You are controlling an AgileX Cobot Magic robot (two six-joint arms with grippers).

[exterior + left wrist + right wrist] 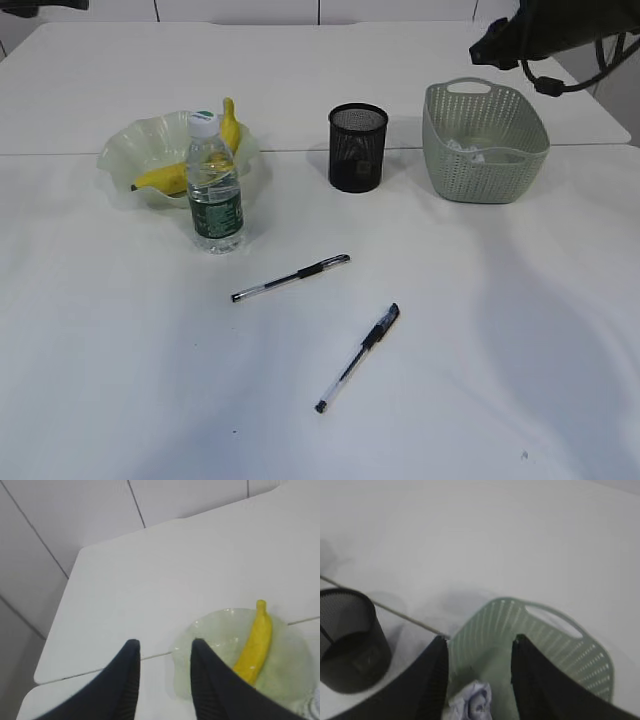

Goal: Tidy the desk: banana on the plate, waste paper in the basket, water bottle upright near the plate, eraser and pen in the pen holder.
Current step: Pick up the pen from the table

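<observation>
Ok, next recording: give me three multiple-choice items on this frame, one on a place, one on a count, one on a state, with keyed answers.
1. Where is the banana?
A. on the plate
B. in the basket
C. beside the pen holder

2. How many pens lie on the table?
A. one
B. two
C. three

3. How is the water bottle?
A. lying flat
B. upright, capped
C. upright, uncapped

Answers: 1 A, it rests in the plate; 2 B, one pen and a second pen show; 3 B, it stands with its white cap on.
</observation>
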